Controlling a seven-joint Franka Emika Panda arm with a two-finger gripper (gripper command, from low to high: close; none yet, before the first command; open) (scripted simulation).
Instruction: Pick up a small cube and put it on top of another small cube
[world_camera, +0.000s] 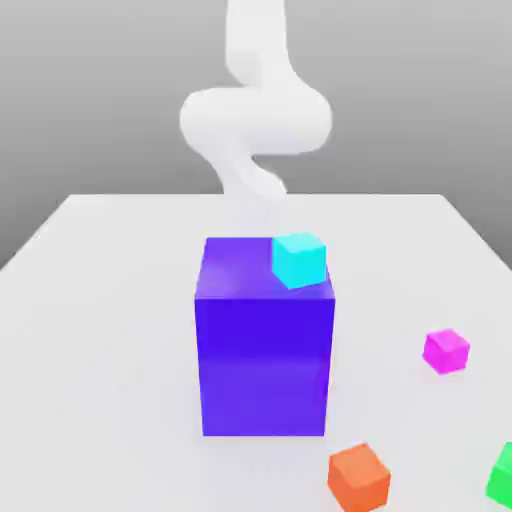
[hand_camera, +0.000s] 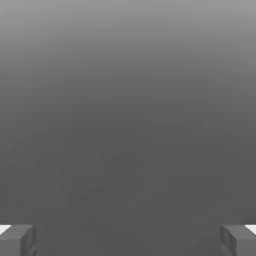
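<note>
Presently, we are seeing the approach stage: the gripper is standing spread, with nothing sitting between its fingertips in the hand view. We are judging that no small cube is being lifted and that the stacking is waiting to begin. The next move, as we are reading it, is calling for bringing the open hand over the small magenta cube, squaring it to the faces and lowering it before closing.

Taking the exterior view's left to right, with the big blue block serving as clock centre and twelve pointing up the picture, we are finding the white arm rising at twelve o'clock. The cyan cube is resting on the block at one o'clock, near its right edge. The orange cube is lying at five o'clock, the magenta cube is sitting on the table at three, well apart from the block, and the green cube is showing partly at four, cut by the frame.

Underneath, the pale table is stretching smooth and faintly glossy; behind it, a plain grey backdrop is closing off the room.
</note>
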